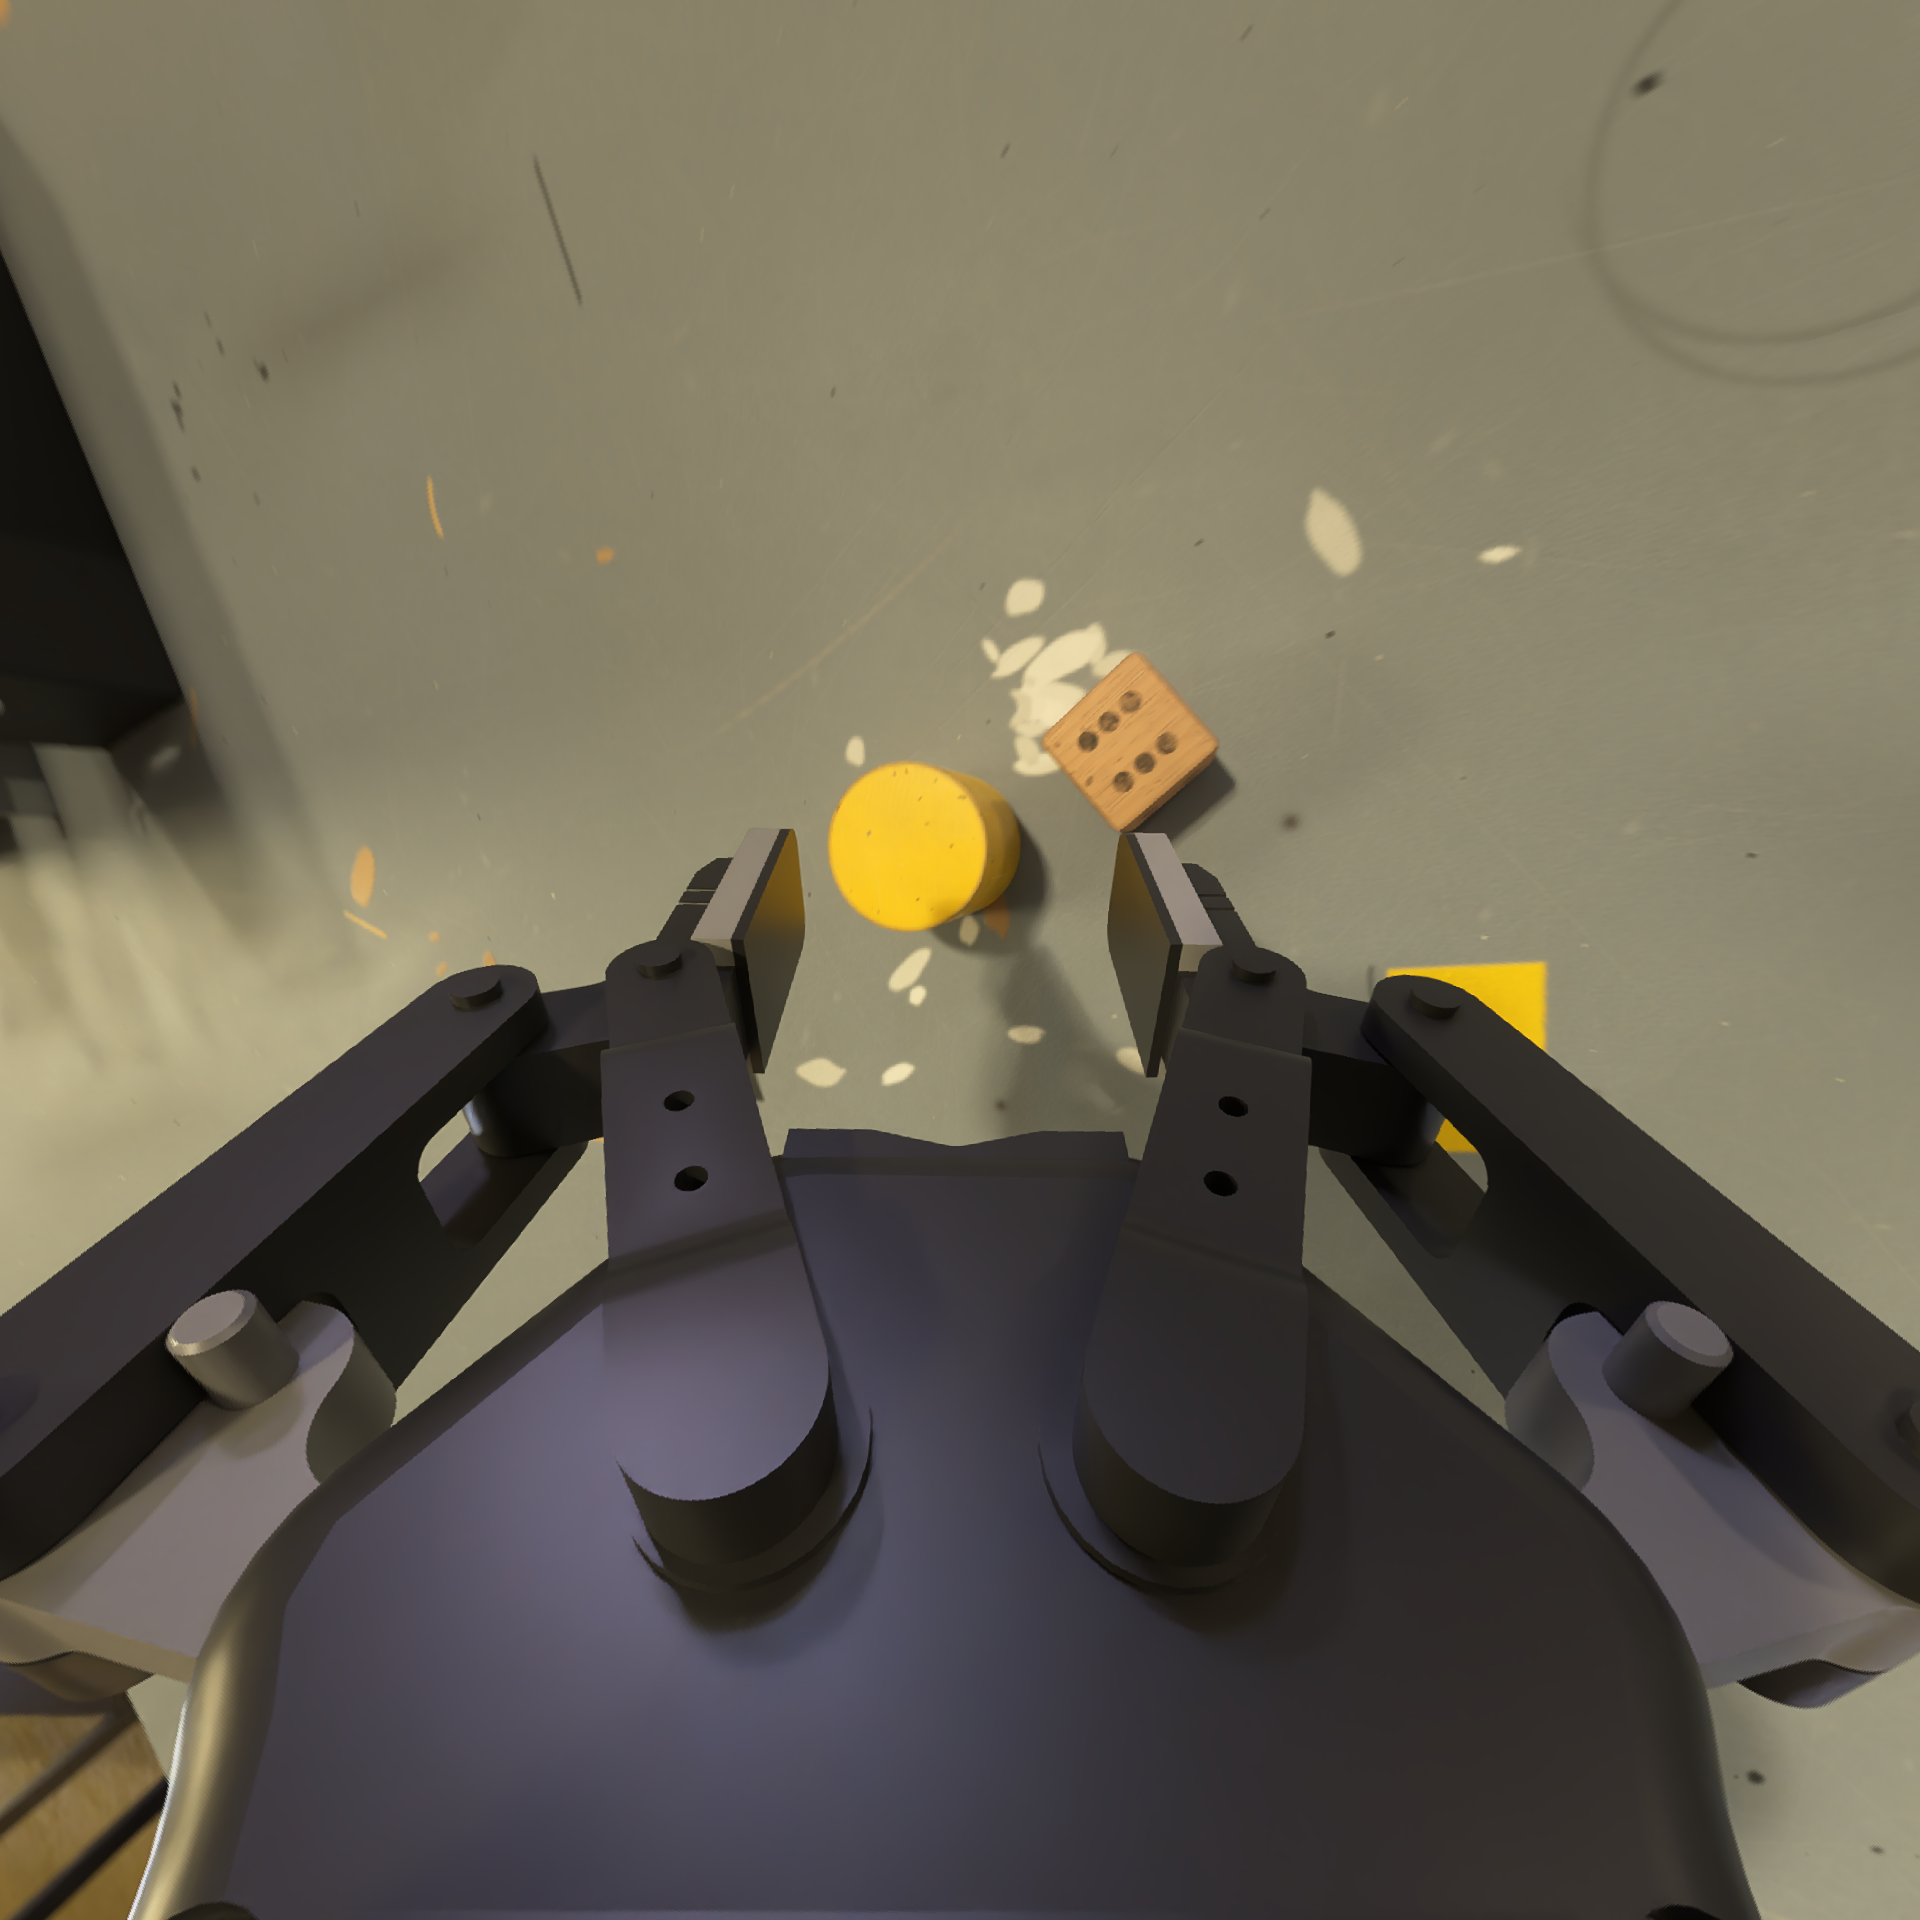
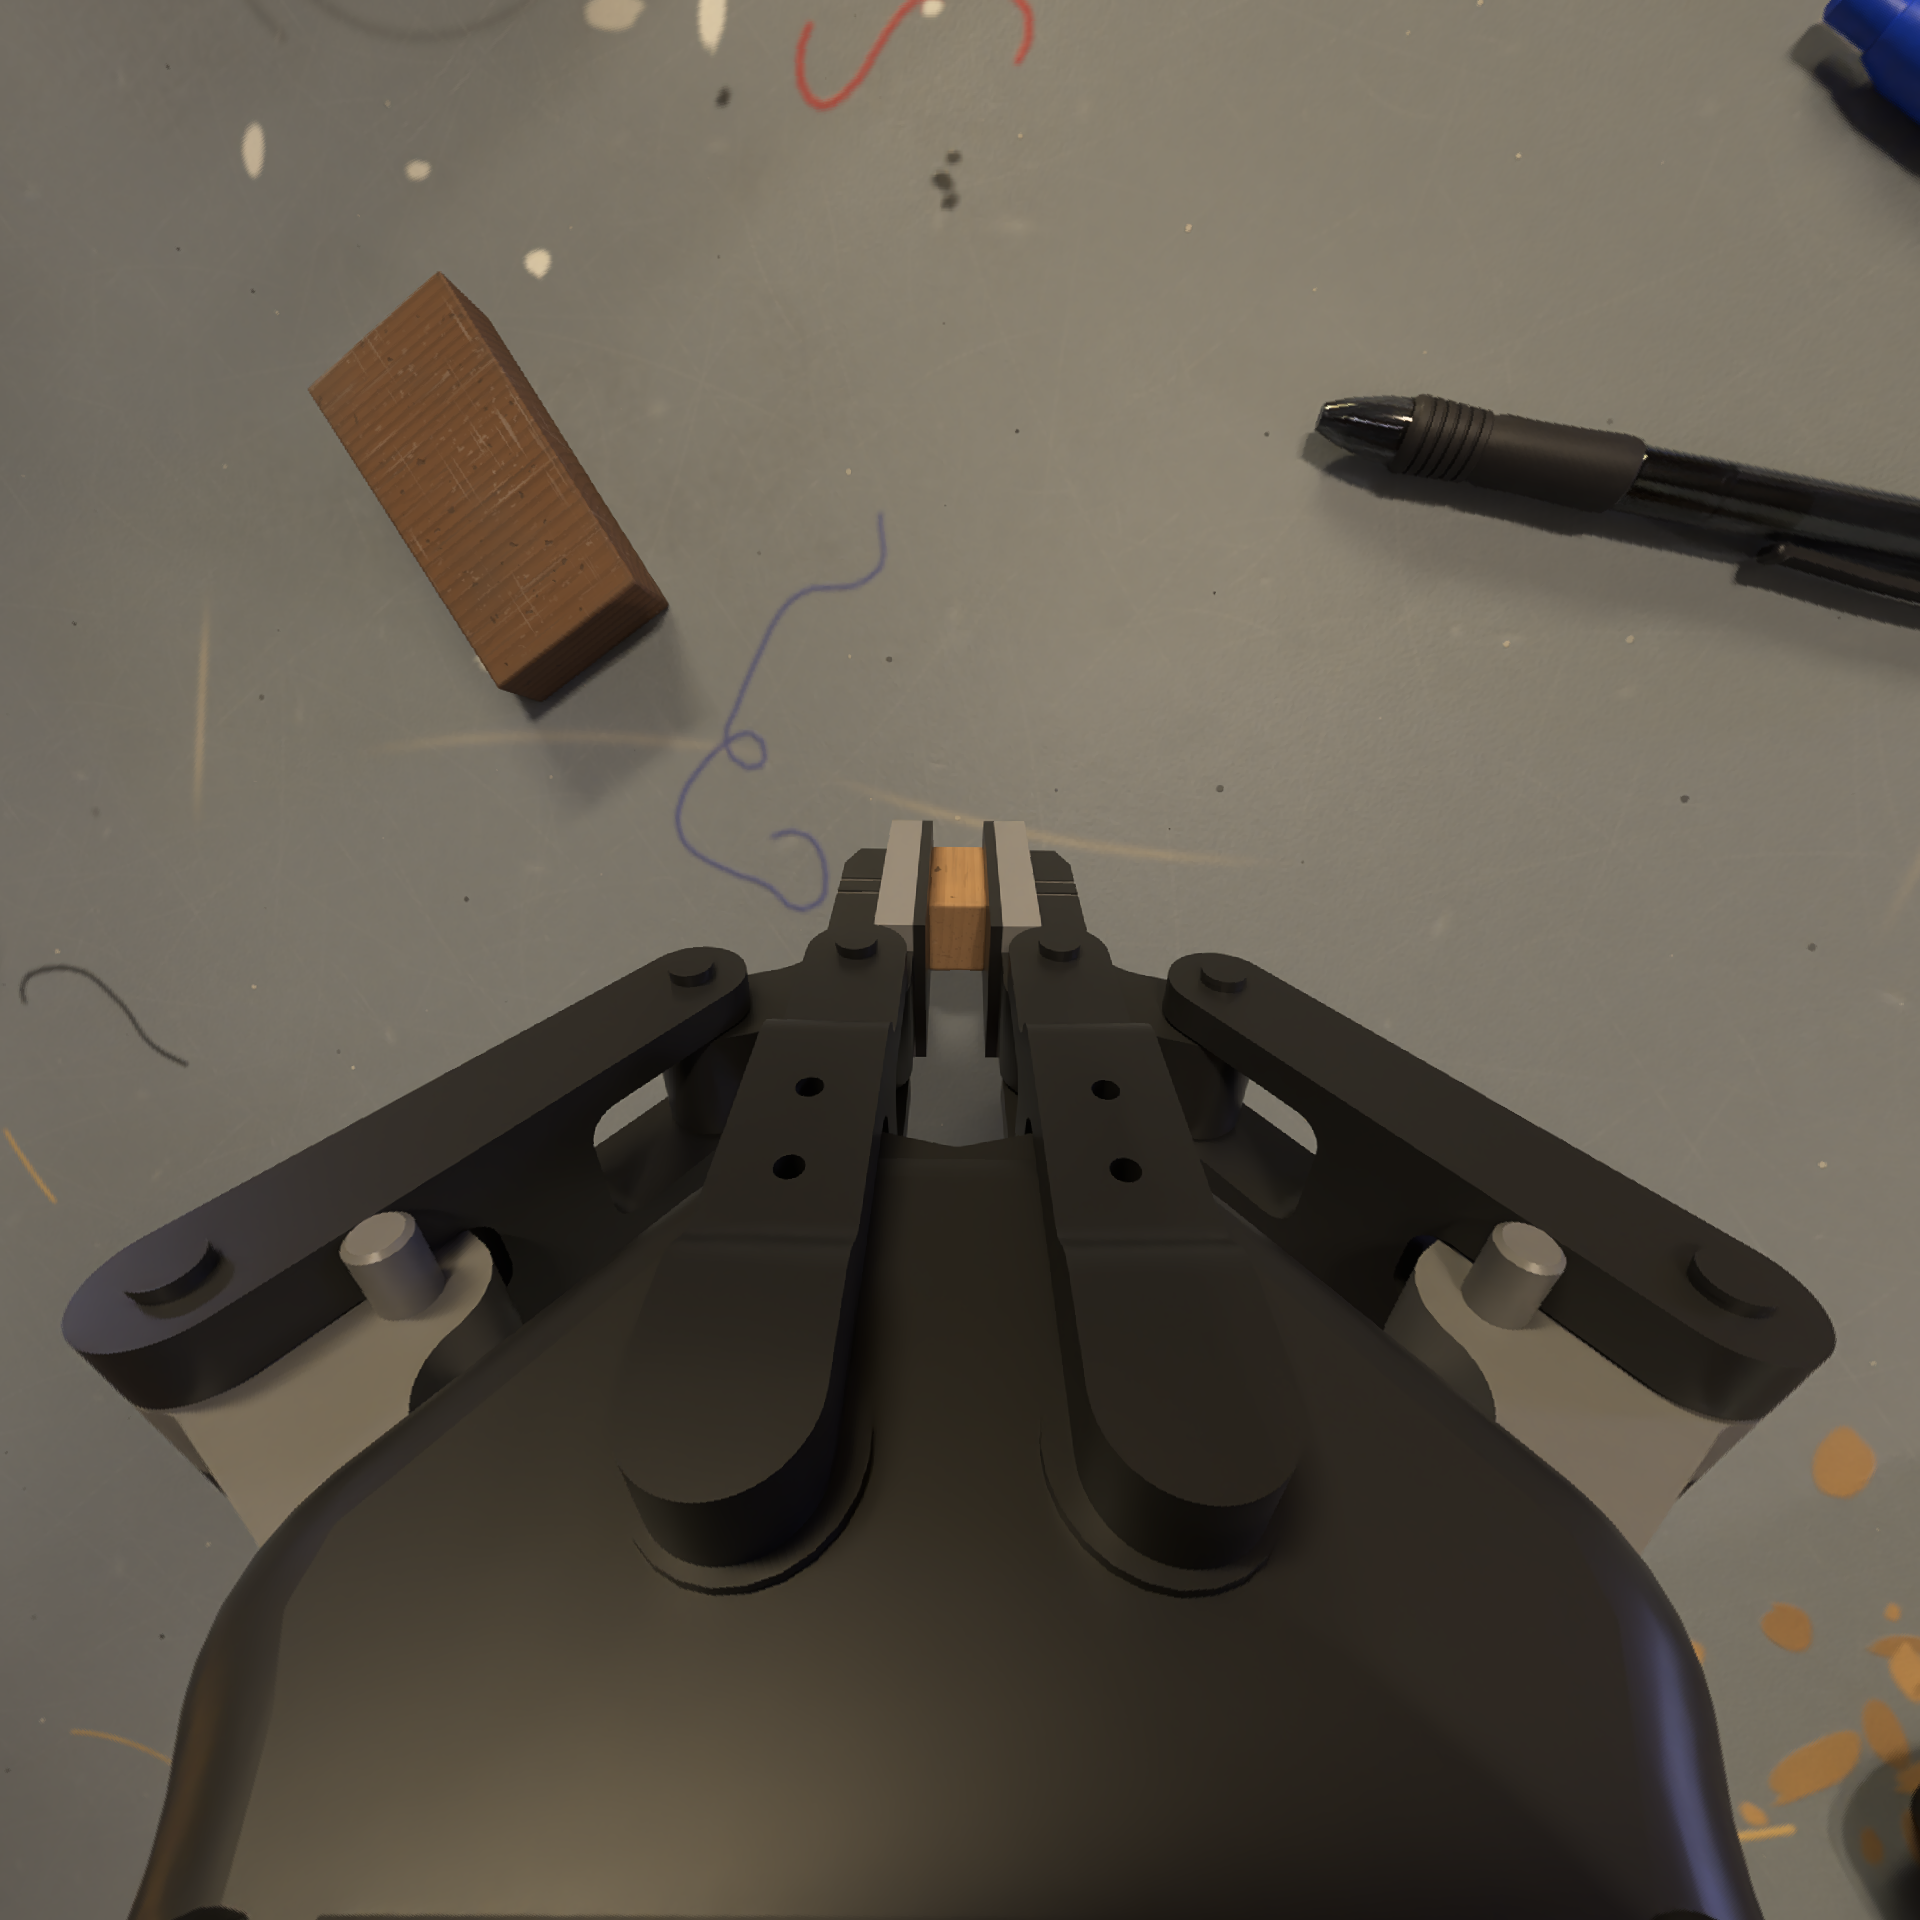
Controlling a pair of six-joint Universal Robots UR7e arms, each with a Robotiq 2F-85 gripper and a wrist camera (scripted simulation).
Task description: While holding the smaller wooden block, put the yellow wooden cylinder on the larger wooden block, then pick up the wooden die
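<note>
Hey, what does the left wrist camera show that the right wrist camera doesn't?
Only the left wrist view shows the yellow wooden cylinder and the wooden die, lying apart on the table, a flat yellow square, and the left gripper with jaws open above the cylinder. Only the right wrist view shows the larger wooden block, a black pen, a blue pen, and the right gripper shut on the smaller wooden block. Both show the same paint-flecked grey table.

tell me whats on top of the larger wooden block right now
Nothing: the larger wooden block lies flat on the table with its top face bare. The yellow wooden cylinder is elsewhere on the table, not on the block. The block's underside is hidden.
</note>
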